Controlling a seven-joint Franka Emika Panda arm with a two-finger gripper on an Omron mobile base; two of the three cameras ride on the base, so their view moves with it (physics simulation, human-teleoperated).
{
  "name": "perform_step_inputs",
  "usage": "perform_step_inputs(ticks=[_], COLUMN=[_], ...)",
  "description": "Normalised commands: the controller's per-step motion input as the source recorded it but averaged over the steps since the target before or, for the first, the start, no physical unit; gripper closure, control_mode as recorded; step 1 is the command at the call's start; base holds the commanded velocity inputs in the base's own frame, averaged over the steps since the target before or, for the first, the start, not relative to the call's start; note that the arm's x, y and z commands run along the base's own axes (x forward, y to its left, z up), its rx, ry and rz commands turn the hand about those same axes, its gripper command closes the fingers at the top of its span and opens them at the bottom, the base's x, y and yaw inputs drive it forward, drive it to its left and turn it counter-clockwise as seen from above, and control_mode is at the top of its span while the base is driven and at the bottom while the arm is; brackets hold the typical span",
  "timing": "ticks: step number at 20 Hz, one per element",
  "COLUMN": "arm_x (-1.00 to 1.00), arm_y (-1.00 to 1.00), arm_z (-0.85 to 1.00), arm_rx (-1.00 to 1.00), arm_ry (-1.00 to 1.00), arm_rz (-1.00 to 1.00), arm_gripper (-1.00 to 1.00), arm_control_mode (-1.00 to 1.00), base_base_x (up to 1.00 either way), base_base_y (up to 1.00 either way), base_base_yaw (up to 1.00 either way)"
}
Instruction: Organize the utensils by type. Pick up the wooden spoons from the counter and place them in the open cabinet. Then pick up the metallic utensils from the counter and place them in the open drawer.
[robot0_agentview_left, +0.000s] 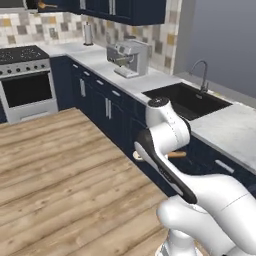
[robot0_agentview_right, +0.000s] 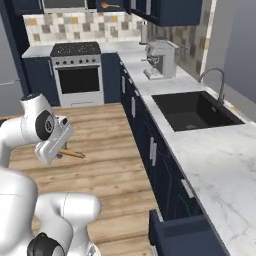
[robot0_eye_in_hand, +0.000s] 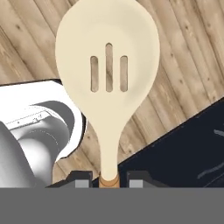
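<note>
Tool (robot0_eye_in_hand: 109, 180) in my hand camera grips a wooden spoon (robot0_eye_in_hand: 108, 78) by its handle, jaws closed narrowly, slotted cream bowl above the wood floor (robot0_eye_in_hand: 183, 48).

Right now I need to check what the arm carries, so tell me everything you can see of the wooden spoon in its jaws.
The wooden spoon has a broad, pale cream oval bowl pierced by three upright slots, narrowing into a neck that turns orange-brown at the handle. The handle looks like smooth wood. The gripper is shut on the handle, one fingertip on each side, with the bowl pointing away from the hand. It is held in the air above the wooden floor, beside the navy base cabinets. In the right base view the handle sticks out sideways.
</note>
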Motion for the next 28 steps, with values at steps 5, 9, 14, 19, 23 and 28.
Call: perform_step_inputs(ticks=[5,9,14,19,23,28], arm_x=[0.00,0.00,0.00,0.00,0.00,0.00], arm_y=[0.00,0.00,0.00,0.00,0.00,0.00], arm_z=[0.00,0.00,0.00,0.00,0.00,0.00], arm_rx=[0.00,0.00,0.00,0.00,0.00,0.00], arm_ry=[0.00,0.00,0.00,0.00,0.00,0.00], arm_rz=[0.00,0.00,0.00,0.00,0.00,0.00], arm_gripper=[1.00,1.00,1.00,1.00,1.00,1.00], arm_control_mode=[1.00,1.00,1.00,1.00,1.00,1.00], base_base_x=[1.00,1.00,1.00,1.00,1.00,1.00], base_base_y=[0.44,0.45,0.42,0.40,0.32,0.28], base_base_yaw=[0.00,0.00,0.00,0.00,0.00,0.00])
